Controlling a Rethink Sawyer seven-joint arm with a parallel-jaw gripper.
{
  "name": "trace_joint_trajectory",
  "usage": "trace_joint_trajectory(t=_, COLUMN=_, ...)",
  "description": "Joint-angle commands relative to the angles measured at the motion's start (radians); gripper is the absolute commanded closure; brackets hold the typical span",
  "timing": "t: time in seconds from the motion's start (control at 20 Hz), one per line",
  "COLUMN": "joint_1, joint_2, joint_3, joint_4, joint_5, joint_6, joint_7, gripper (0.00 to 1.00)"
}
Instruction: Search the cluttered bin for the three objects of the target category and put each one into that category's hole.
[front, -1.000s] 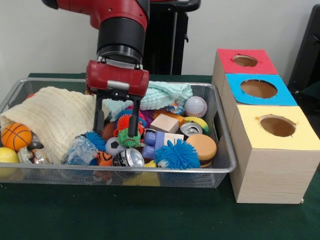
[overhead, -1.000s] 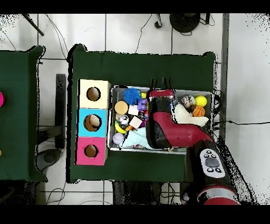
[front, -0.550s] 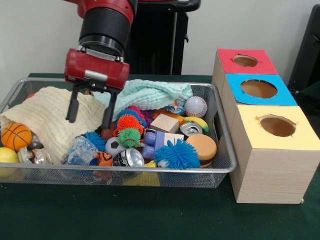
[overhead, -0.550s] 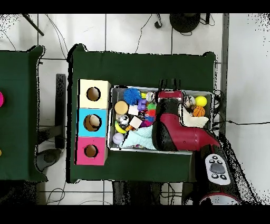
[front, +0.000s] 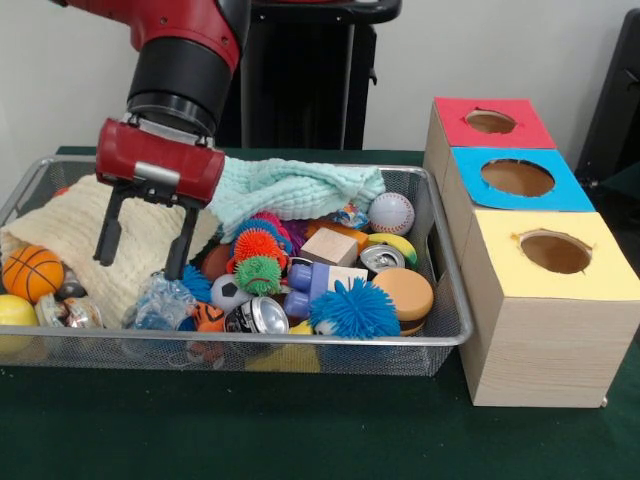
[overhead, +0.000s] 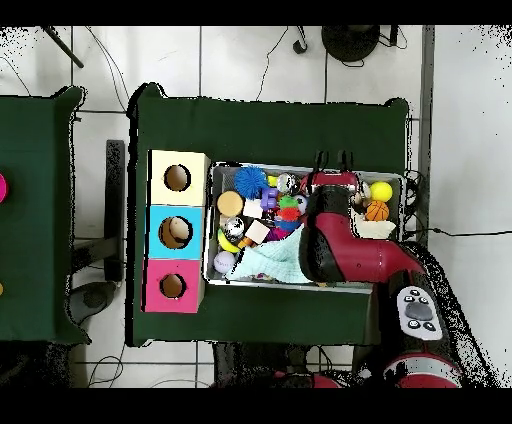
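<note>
- The gripper (front: 141, 239) hung over the left half of the wire bin (front: 448, 330), its two fingers (front: 107, 231) spread apart and holding nothing, tips just above the cream cloth (front: 70, 225) and a crinkled clear bag (front: 160, 300).
- The task does not say which category was wanted; judging by the clutter, candidates lay all through the bin: an orange basketball (front: 31, 272), a baseball (front: 391, 212), spiky balls such as the blue one (front: 356, 308), and cans (front: 255, 316).
- The cloths, cream and mint (front: 290, 187), probably hid more items, which may be why the open fingers sat there.
- The front view showed the finger gap and the red (front: 490, 121), blue (front: 518, 177) and yellow (front: 555, 252) holes, all apparently empty.
- The overhead view showed the fingertips sticking out past the red gripper body, and the boxes (overhead: 177, 231) touching the bin's side on the green desk (overhead: 270, 120).
</note>
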Motion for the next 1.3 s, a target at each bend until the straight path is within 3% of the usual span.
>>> trace_joint_trajectory(t=0.05, joint_1=-0.046, joint_2=0.102, joint_3=0.093, joint_4=-0.093, joint_5=-0.082, joint_6=0.013, joint_7=0.145, gripper=0.00)
trace_joint_trajectory(t=0.5, joint_1=-0.039, joint_2=0.116, joint_3=0.096, joint_4=-0.092, joint_5=-0.082, joint_6=0.008, joint_7=0.155, gripper=0.00)
trace_joint_trajectory(t=0.95, joint_1=-0.094, joint_2=0.079, joint_3=0.208, joint_4=-0.072, joint_5=-0.182, joint_6=0.164, joint_7=0.205, gripper=0.00)
trace_joint_trajectory(t=1.3, joint_1=-0.128, joint_2=0.055, joint_3=0.270, joint_4=-0.066, joint_5=-0.210, joint_6=0.263, joint_7=0.175, gripper=0.00)
